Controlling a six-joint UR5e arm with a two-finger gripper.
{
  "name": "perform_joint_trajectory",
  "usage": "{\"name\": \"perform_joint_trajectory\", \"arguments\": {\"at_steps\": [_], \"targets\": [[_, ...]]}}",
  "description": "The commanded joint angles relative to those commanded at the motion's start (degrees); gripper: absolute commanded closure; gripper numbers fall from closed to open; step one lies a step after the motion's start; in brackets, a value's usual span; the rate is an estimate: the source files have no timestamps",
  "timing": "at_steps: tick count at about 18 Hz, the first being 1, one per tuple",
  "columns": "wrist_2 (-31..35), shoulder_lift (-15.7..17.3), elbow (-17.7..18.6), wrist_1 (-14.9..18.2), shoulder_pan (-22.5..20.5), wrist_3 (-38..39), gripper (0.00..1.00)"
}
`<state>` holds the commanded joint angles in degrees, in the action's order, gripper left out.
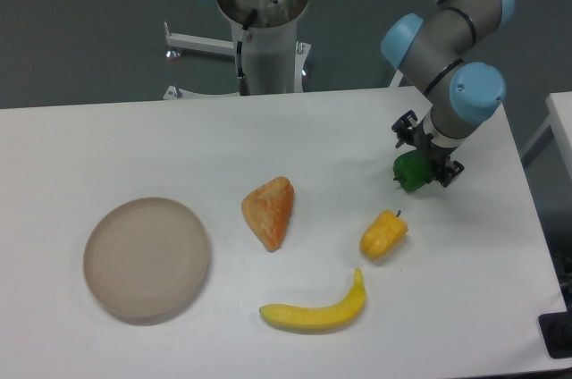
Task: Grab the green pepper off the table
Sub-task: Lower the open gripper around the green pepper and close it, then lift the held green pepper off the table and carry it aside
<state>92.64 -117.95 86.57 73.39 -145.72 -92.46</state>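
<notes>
The green pepper (408,174) lies on the white table (313,138) at the right, small, dark green and glossy. My gripper (427,158) hangs right over it, pointing down, with one finger on each side. The jaws look open and spread about the pepper's width. The wrist hides the pepper's right half, and only its left part shows. I cannot tell whether the fingers touch the pepper.
A yellow-orange pepper (383,235) lies just below and left of the green one. A banana (315,311) is near the front edge, a bread-like wedge (270,210) at the middle, a round beige plate (147,258) at the left. The table's right edge is close to the gripper.
</notes>
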Motion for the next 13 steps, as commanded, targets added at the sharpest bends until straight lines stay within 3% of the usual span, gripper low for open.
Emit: {"name": "perform_joint_trajectory", "arguments": {"at_steps": [5, 13], "targets": [[0.0, 0.0, -1.8, 0.4, -0.1, 0.0, 0.64], [-0.9, -4.0, -15.7, 1.0, 1.8, -0.2, 0.64]]}}
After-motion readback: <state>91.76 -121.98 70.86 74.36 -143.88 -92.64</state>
